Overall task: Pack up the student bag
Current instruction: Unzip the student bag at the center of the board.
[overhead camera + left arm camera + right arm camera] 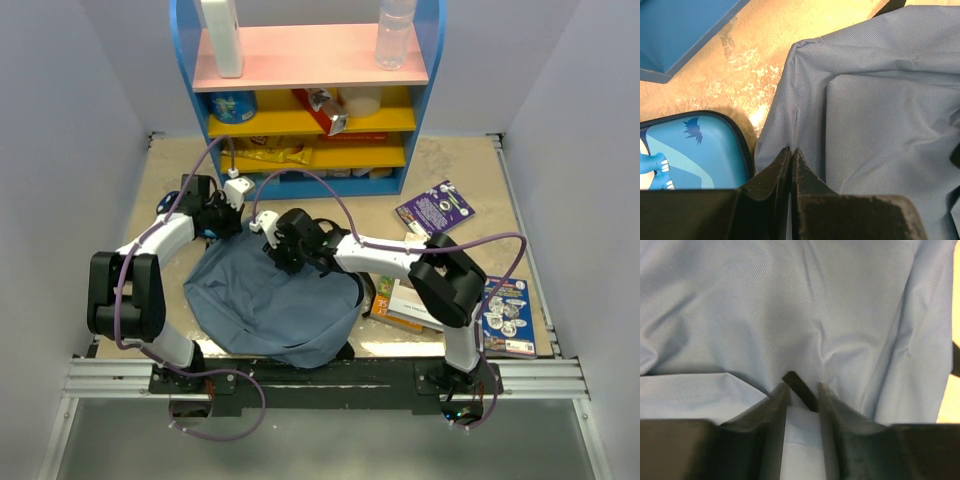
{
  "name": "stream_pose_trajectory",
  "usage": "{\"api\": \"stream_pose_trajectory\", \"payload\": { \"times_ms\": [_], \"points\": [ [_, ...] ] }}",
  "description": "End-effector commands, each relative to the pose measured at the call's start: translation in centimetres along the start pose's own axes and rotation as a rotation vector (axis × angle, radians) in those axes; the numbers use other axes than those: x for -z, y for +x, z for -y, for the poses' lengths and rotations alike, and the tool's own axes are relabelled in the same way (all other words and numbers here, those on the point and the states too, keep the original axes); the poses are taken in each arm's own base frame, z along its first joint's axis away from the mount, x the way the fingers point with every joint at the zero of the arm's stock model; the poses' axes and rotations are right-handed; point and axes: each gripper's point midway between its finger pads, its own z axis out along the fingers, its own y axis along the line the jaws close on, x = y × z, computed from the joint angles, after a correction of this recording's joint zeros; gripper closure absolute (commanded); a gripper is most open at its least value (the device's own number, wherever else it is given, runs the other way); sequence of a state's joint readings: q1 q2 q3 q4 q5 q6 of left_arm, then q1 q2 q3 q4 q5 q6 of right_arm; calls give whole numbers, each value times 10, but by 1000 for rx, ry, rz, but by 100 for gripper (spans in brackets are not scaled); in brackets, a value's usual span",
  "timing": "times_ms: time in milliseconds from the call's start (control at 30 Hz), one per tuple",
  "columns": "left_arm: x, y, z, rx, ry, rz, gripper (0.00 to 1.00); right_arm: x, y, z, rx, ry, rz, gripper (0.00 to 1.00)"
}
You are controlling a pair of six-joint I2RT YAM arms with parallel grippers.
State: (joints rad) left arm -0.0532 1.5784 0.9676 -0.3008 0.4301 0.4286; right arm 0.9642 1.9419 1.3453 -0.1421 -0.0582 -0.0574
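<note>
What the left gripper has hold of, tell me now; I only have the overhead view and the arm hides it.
Observer: The left gripper is shut on a thin fold at the edge of the bag.
Operator: Report what lies next to it.
Observer: A bright blue pouch with a cartoon print lies close beside that fold, to its left in the wrist view.
Operator: Now give me the right gripper.
Observer: The right gripper is down on the bag's cloth with a black tab between its fingers; I cannot tell whether the tab is clamped.
</note>
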Motion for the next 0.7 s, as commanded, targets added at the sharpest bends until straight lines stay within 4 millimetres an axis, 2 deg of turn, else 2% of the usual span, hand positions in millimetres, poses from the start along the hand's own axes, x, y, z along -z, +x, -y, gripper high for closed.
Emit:
{"api": "stream_pose_trajectory", "payload": {
  "times_ms": [0,100,167,333,533,633,667],
  "points": [
    [5,-6,5,8,-1,27,94,18,-21,3,33,23,59,53],
    [6,-7,5,5,-5,36,94,19,-23,-3,44,-11,67,47],
    [7,-7,5,5,-5,36,94,20,-27,-3,49,-12,80,46],
    [7,-5,5,6,-8,30,94,10,-19,-8,61,-46,44,47],
    [6,-5,4,9,-13,31,94,0,-13,-16,55,-89,25,52],
    [5,-5,5,18,-7,30,94,-6,-7,-13,47,-74,6,58],
    [5,-5,6,20,-4,30,94,-7,-7,-12,46,-66,6,63]
  ]
}}
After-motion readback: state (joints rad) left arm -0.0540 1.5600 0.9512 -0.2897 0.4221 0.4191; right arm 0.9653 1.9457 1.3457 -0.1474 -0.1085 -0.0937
